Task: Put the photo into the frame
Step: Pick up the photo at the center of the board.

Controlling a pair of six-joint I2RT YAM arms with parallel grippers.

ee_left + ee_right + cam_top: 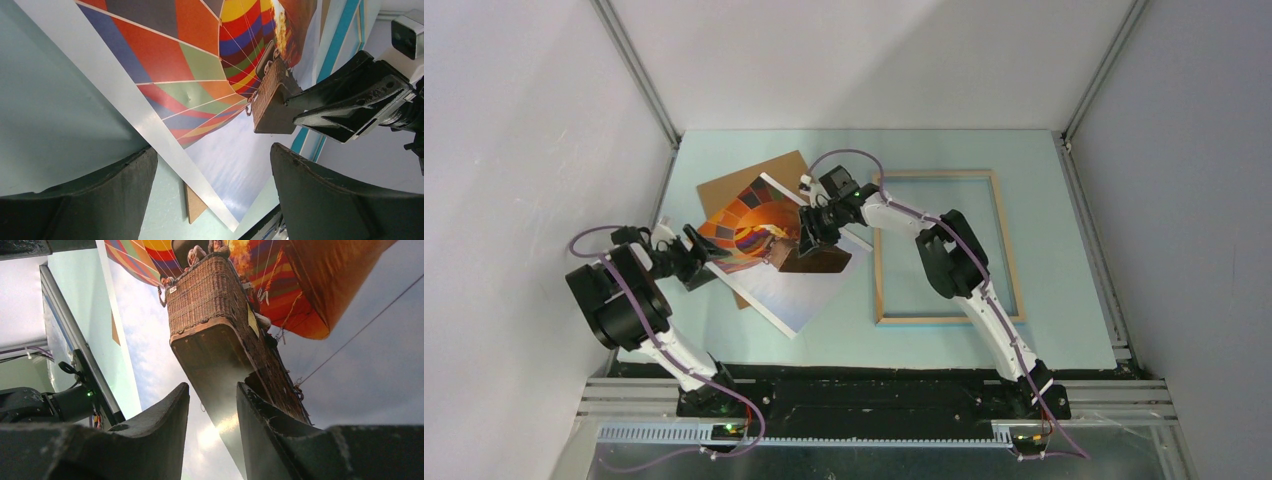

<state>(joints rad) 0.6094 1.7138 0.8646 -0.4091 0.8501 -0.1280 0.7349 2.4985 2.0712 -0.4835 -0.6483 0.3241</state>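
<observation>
Pale green surface [844, 340] fills this white-walled booth. At the left, the left gripper [707, 258] sits low at the photo's [789, 290] left edge, its jaws spread wide and clamped on nothing. The photo lies askew, left of centre, face up on a brown backing board [769, 170]. The right gripper [809, 240] points down at the printed basket, its jaws a narrow gap apart with only the print showing between them. Further right the frame [939, 175] lies flat, wood side up, apart from the photo, with the right arm crossing above it.
</observation>
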